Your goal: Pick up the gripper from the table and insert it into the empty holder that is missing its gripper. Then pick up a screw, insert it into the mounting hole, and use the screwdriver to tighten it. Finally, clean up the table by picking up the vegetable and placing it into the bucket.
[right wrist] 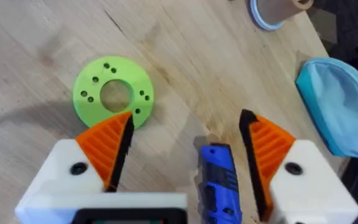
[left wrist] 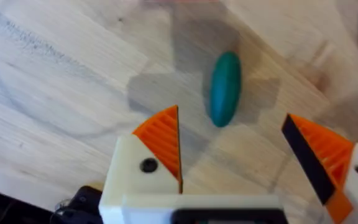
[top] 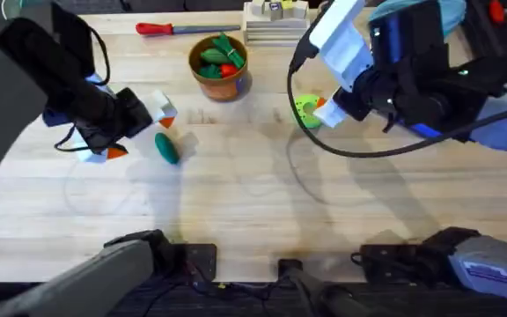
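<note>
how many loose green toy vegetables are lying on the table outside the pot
1: a smooth dark green oval toy vegetable lies on the wood, in front of the left hand. More green pieces sit inside the round orange-brown pot; some may be hidden.

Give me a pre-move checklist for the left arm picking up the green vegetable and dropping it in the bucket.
1. Left gripper jaws open: ok.
2. Vegetable lying free on the table, untouched: ok.
3. Vegetable lined up between the jaws: ok; it lies ahead of them, about midway between the pads.
4. Bucket upright with its mouth open: ok, though toy vegetables already sit inside.
5. Path to the bucket free of the right gripper: ok; it is over by the lime-green disc.
6. Right jaws open above the blue screwdriver: not gripping.
</note>
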